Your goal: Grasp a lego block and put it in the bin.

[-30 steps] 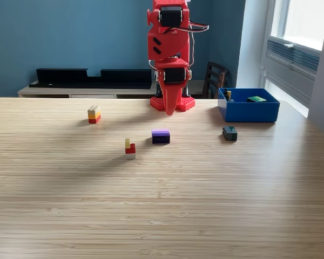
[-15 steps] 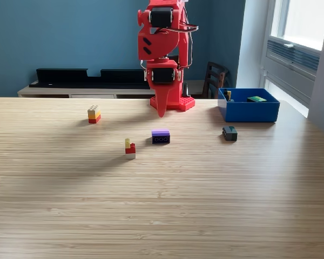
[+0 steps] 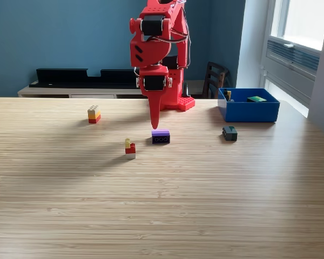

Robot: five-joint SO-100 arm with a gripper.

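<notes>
My red gripper (image 3: 154,124) hangs point-down from the red arm in the exterior view, its fingers partly open and holding nothing. Its tip hovers just above and slightly left of a purple lego block (image 3: 161,136) on the wooden table. A small red, yellow and white block stack (image 3: 130,149) stands to the left of the purple one. A yellow and red block (image 3: 94,114) sits farther back on the left. A dark green block (image 3: 230,133) lies on the right, in front of the blue bin (image 3: 248,110), which holds a few small pieces.
The arm's red base (image 3: 175,101) stands at the table's far edge. A dark chair (image 3: 215,79) and a low black shelf (image 3: 92,77) are behind the table. A window (image 3: 299,32) is on the right. The wooden table (image 3: 162,205) stretches toward the camera.
The arm has swung toward the exterior view's left and lowered forward, bringing the gripper tip from near its base down close to the purple block. No block has moved.
</notes>
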